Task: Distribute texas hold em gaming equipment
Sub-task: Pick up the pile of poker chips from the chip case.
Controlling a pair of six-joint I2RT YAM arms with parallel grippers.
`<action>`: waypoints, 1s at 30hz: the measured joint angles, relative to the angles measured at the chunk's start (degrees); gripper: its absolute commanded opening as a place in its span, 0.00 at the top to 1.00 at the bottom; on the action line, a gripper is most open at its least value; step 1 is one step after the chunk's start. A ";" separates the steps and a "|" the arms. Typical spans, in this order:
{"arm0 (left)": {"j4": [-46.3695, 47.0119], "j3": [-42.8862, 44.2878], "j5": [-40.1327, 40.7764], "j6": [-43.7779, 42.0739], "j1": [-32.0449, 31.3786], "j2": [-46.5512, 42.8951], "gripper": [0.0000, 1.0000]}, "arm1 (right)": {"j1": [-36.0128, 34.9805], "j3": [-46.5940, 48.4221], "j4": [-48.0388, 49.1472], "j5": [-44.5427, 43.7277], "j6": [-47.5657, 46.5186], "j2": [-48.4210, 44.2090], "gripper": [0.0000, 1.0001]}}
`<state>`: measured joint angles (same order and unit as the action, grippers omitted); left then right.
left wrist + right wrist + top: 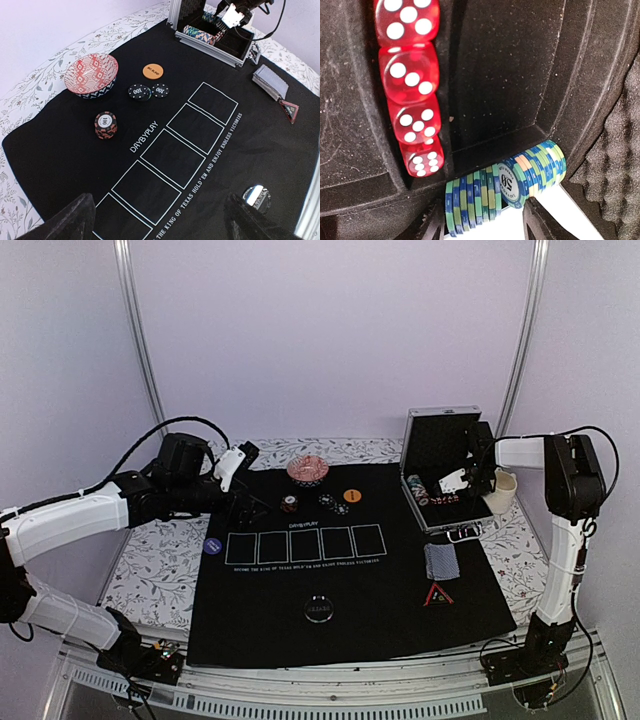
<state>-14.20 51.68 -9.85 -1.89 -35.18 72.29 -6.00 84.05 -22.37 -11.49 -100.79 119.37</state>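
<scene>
In the right wrist view a row of teal striped poker chips point(485, 200) lies in a slot of the silver case point(450, 465). My right gripper point(484, 222) is down in that slot, its fingers point(540, 225) open around several chips and split off from the rest of the row point(545, 165). On the mat lie a red chip stack point(105, 125), two black chips point(139, 91), an orange button point(153, 71), a blue button point(211, 546), a black button point(318, 609), cards point(271, 82) and a triangle point(289, 110). My left gripper point(162, 225) hovers open over the mat's white rectangles.
A patterned red bowl point(91, 75) stands at the back of the black mat point(390, 620). Red dice point(410, 85) fill a neighbouring slot of the case. A cream cup point(503, 490) stands right of the case. The flowered tablecloth point(150, 560) surrounds the mat.
</scene>
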 measured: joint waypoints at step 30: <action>0.22 -0.13 -1.75 0.04 0.00 -0.07 0.08 | -0.11 -1.88 -0.68 -0.35 -0.61 -1.68 0.40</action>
<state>-13.98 51.55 -11.60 -1.85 -35.18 72.23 -6.11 82.17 -23.05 -11.84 -101.41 117.69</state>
